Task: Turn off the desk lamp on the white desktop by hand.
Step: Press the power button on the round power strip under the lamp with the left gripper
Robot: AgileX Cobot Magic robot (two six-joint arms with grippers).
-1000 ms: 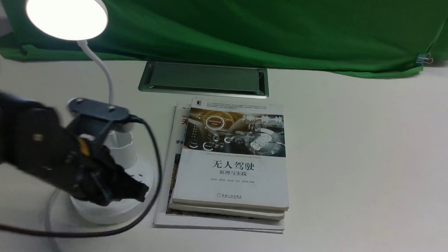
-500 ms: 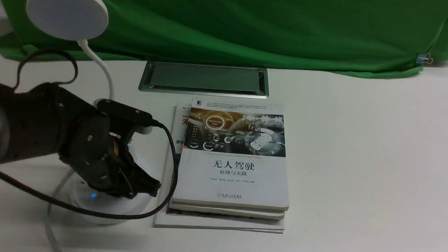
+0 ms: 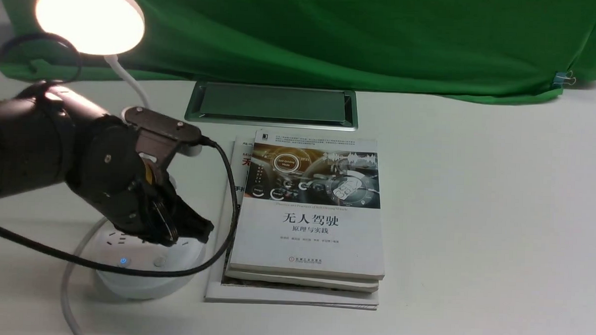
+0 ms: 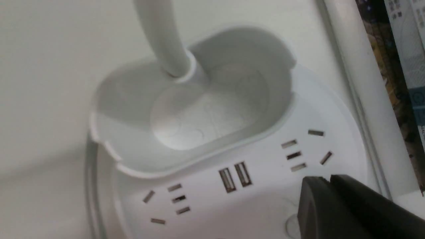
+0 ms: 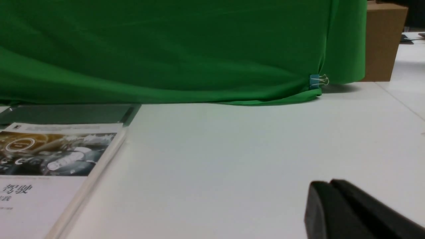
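The desk lamp stands at the left of the white desktop (image 3: 475, 203). Its disc head (image 3: 90, 16) glows warm, and its thin neck (image 3: 132, 85) runs down behind my arm. The round base (image 3: 145, 276) shows sockets, a blue-lit button (image 3: 123, 261) and a plain button (image 3: 160, 262). My left gripper (image 3: 201, 231), the black hand with trailing cable, is shut and hovers just above the base's right side. In the left wrist view its tips (image 4: 327, 181) sit beside a socket (image 4: 294, 154), near a round button (image 4: 291, 225), with the cup holder (image 4: 199, 109) beyond. My right gripper (image 5: 327, 186) is shut over bare desktop.
A stack of books (image 3: 309, 212) lies right next to the lamp base. The silver-rimmed cable hatch (image 3: 271, 104) sits behind it. Green cloth (image 3: 332, 35) covers the back. A white cord (image 3: 68, 288) leaves the base. A cardboard box (image 5: 382, 39) stands far right.
The lamp head was lit white, then dark half a second ago, and now glows warm. My left gripper has shifted above the base, uncovering both buttons.
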